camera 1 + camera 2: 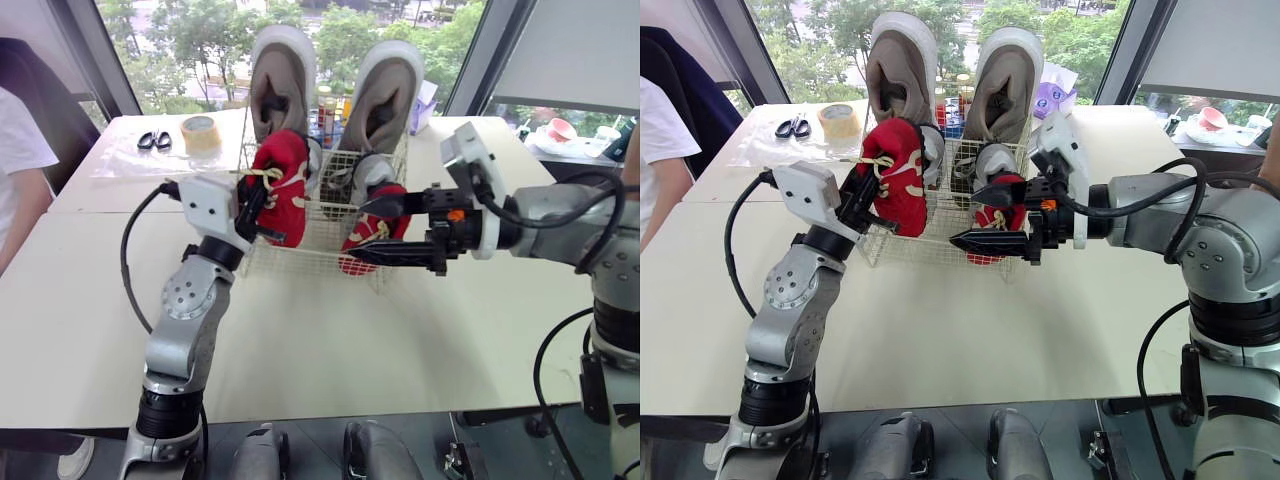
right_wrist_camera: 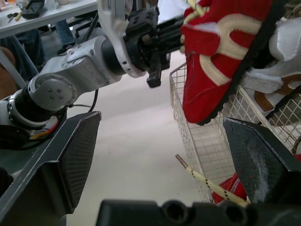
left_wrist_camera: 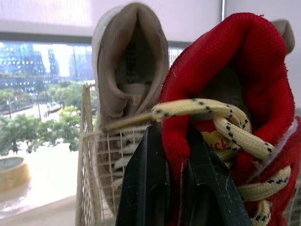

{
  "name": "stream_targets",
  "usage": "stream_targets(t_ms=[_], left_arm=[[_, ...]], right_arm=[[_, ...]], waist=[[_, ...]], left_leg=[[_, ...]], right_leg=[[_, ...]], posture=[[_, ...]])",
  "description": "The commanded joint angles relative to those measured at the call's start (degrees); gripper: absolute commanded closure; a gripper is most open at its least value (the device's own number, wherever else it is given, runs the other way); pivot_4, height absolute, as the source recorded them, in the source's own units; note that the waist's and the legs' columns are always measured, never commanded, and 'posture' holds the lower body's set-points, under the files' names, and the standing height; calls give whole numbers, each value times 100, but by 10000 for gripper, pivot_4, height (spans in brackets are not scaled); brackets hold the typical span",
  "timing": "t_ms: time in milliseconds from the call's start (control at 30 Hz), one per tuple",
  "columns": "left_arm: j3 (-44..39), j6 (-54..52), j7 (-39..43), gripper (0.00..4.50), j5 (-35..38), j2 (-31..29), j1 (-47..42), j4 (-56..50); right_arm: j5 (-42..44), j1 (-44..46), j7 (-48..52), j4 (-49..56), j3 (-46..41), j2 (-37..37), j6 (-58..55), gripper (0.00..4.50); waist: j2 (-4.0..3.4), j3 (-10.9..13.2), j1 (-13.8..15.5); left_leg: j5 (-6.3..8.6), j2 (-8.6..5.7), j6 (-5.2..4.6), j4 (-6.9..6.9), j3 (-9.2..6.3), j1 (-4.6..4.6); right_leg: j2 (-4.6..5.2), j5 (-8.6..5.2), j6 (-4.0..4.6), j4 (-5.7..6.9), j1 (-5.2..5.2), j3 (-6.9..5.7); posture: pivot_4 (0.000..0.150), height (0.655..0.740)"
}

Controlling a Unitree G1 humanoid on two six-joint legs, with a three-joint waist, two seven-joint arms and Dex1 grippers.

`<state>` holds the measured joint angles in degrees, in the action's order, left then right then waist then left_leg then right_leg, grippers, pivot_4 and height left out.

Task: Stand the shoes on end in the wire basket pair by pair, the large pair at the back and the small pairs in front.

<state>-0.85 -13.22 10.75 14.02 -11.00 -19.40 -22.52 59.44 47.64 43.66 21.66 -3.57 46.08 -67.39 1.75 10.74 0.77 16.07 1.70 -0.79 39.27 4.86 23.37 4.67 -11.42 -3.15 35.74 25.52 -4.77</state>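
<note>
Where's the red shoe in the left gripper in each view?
Left eye view: red shoe left of centre, at the wire basket's left front corner.
Right eye view: red shoe left of centre, same corner.
Left wrist view: red shoe close up, beside a grey shoe.
Right wrist view: red shoe above the wire basket's rim.
Shared landmark: wire basket.

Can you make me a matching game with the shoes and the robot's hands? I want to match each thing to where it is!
1 large grey shoes
2 raised red shoe
3 scissors
4 right hand

A open, holding nothing
B beside the tape roll
C pinched by the left hand
D on end at the wire basket's back

Pairs: 1-D, 2-C, 3-B, 4-A
</note>
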Motion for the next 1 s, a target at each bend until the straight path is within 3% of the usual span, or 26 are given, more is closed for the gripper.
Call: stream_targets(t_ms=[33,233,333,467,533,667,900,1000], left_arm=[[-9,-126,175,44576,53,-70,203,124],[-90,-210,234,44576,156,-95,313,62],[-211,-284,358,34071,439,-123,286,-130],[-414,-606,317,14566,554,-322,341,-477],[-727,-1120,342,4905,1040,-520,493,-923],[-1437,-2223,560,4905,2250,-1204,725,-1610],[-3114,-3570,919,4905,5379,-2618,1553,-1693],[-3516,-3734,1034,4905,5731,-3153,1927,-1470]], right_arm=[[69,99,-22,68,-217,18,71,0],[21,43,41,31,-194,27,160,0],[5,6,74,18,-197,28,187,0],[28,-68,79,56,-221,41,195,0],[93,-106,63,81,-262,54,147,0],[193,-216,70,81,-318,70,95,0],[328,-492,-15,117,-448,45,59,0],[674,-792,-60,243,-699,132,-94,0]], waist=[[-1,-1,0],[-1,-1,0],[-1,-1,-1],[-1,0,-1],[-1,0,-3],[-3,1,-17],[-7,3,-16],[-7,3,6]], left_leg=[[0,0,0,0,0,0],[1,0,-1,0,0,-1],[1,1,-1,0,0,-1],[1,1,-1,0,-1,1],[1,2,-1,0,-1,3],[5,6,-7,-4,0,6],[6,10,-5,-4,-4,3],[5,9,-4,-5,-7,3]], right_leg=[[0,0,0,0,0,0],[0,0,0,-2,-1,-1],[0,0,0,-2,-1,-1],[-1,-1,0,-7,-1,-2],[-1,-1,0,-12,-1,-3],[-3,0,-1,-22,0,-4],[-4,-12,18,-35,-6,-7],[-5,-13,18,-38,-10,-10]], posture=[[1500,7400],[1500,7400],[1500,7400],[1500,7400],[1500,7400],[1500,7400],[1500,7400],[1500,7400]])
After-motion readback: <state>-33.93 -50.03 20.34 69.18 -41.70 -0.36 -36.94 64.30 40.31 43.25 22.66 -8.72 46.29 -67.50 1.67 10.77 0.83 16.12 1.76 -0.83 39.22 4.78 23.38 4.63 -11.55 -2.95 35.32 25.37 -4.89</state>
